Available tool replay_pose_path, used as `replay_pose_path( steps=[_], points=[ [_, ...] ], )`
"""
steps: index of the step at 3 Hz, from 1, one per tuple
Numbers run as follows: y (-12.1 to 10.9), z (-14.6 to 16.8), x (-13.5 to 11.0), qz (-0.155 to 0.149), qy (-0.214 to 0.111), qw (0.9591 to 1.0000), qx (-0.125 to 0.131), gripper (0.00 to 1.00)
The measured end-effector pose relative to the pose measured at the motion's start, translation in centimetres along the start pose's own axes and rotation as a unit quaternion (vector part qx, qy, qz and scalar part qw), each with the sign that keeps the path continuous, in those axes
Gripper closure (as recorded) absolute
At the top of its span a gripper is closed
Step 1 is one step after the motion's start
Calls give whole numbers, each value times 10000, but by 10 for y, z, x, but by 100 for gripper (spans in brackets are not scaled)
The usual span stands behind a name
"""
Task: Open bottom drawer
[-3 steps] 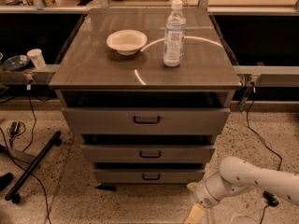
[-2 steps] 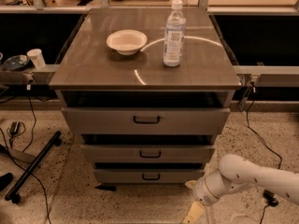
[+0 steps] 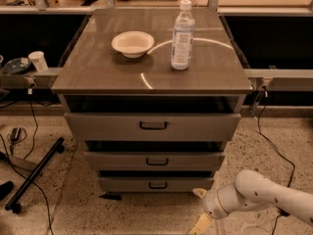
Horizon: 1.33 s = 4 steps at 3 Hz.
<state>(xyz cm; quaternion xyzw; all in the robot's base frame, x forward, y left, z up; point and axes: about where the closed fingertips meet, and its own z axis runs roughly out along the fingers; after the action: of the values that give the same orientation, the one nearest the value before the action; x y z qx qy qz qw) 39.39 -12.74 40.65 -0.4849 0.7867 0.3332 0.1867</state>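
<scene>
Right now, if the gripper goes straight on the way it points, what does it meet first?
Probably the floor: the gripper, low right of the bottom drawer, points left, past its front. Depth unclear.

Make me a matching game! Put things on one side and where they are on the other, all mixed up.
Things:
1. shallow white bowl
2. clear plastic water bottle
3. bottom grey drawer with the dark loop handle
4. robot's gripper

Places:
A. low down, beside the lowest drawer's right end
B. lowest of three
C. left on the grey cabinet top
D. upright, right of the bowl

Pairs: 1-C, 2-D, 3-B, 4-A
</scene>
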Motion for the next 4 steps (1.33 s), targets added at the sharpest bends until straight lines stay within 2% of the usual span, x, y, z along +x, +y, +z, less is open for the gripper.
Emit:
replay_pose_path(
  steps=[1,2,3,4],
  points=[
    [1,-3,-7,-100,-678,9973,258,0],
    [-15,3,-15,-173,-691,9972,206,0],
    [-51,16,-34,-353,-587,9976,89,0],
    [-77,24,-47,-452,-610,9971,79,0]
  ],
)
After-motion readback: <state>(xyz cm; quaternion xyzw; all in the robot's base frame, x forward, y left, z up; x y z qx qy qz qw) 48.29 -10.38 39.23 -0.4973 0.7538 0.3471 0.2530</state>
